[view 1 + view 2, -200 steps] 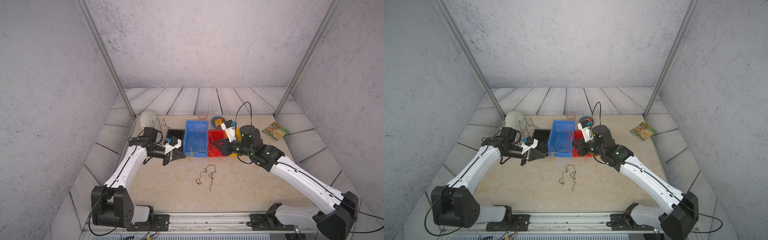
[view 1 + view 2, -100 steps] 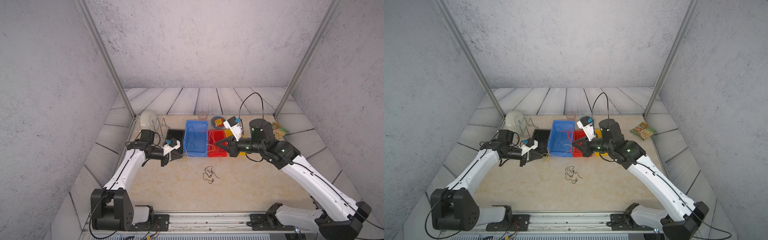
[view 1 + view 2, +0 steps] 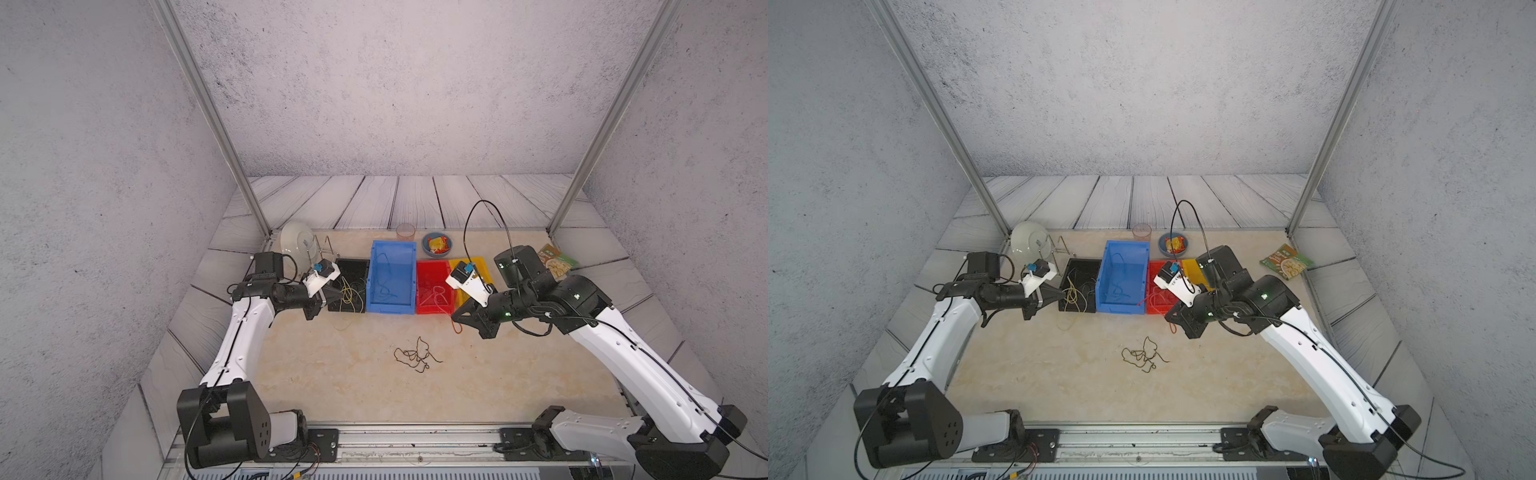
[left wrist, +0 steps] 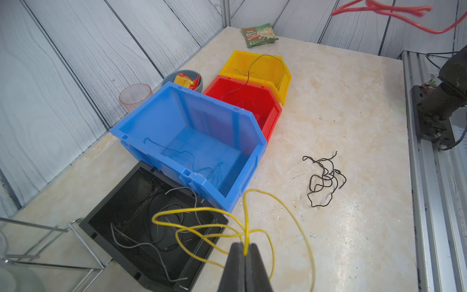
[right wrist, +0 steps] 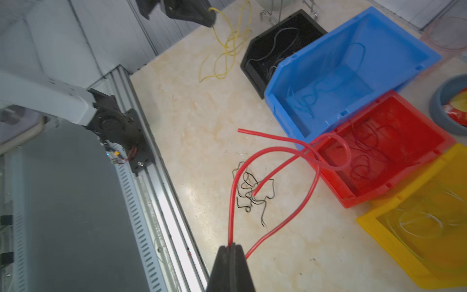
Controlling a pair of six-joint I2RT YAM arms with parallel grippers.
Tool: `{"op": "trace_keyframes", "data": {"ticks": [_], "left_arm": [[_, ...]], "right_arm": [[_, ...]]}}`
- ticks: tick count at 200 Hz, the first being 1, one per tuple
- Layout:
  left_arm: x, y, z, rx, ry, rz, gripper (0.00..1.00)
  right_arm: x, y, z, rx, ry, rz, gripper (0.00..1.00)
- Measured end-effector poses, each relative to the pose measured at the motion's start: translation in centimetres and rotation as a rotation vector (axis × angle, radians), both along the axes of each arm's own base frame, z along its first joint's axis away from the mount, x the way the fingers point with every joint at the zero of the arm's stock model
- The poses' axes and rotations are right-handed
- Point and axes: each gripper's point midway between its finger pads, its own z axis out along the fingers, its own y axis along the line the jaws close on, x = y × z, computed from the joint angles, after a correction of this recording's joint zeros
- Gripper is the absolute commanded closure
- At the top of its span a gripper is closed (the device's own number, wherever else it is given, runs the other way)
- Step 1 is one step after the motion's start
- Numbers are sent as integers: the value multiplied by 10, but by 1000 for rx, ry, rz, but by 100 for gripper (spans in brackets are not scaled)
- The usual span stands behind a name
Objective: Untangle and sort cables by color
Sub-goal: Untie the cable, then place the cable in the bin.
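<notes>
We hold two: left gripper (image 4: 244,246) clamped on yellow cable (image 4: 245,220) by black bin (image 3: 351,262) | right gripper (image 5: 233,245) clamped on red cable (image 5: 230,217) beside red bin (image 5: 379,192) | black tangle (image 3: 415,356) left on surface (image 3: 332,386), unsorted.

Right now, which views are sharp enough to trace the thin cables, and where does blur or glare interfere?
Left wrist view: crisp; yellow cable in the left pincer and black tangle read cleanly, only the red cable at the edge smears. Right wrist view: softer, red cable fuzzy, glare streak along the rail. Both top views: even light, black tangle faint.
</notes>
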Motion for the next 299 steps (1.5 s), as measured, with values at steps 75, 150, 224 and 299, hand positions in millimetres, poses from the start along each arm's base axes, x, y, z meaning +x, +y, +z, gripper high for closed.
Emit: {"op": "trace_keyframes", "data": {"ticks": [75, 150, 224, 299], "left_arm": [[-33, -1, 7, -6, 41, -40, 100], [-39, 2, 11, -26, 70, -17, 100], [-39, 1, 20, -38, 75, -9, 100], [-24, -9, 63, -153, 56, 8, 100]], "right_arm": [[54, 17, 2, 61, -39, -179, 100], [163, 33, -68, 119, 88, -422, 100], [198, 41, -160, 23, 255, -454, 100], [203, 27, -193, -96, 255, -474, 54]]}}
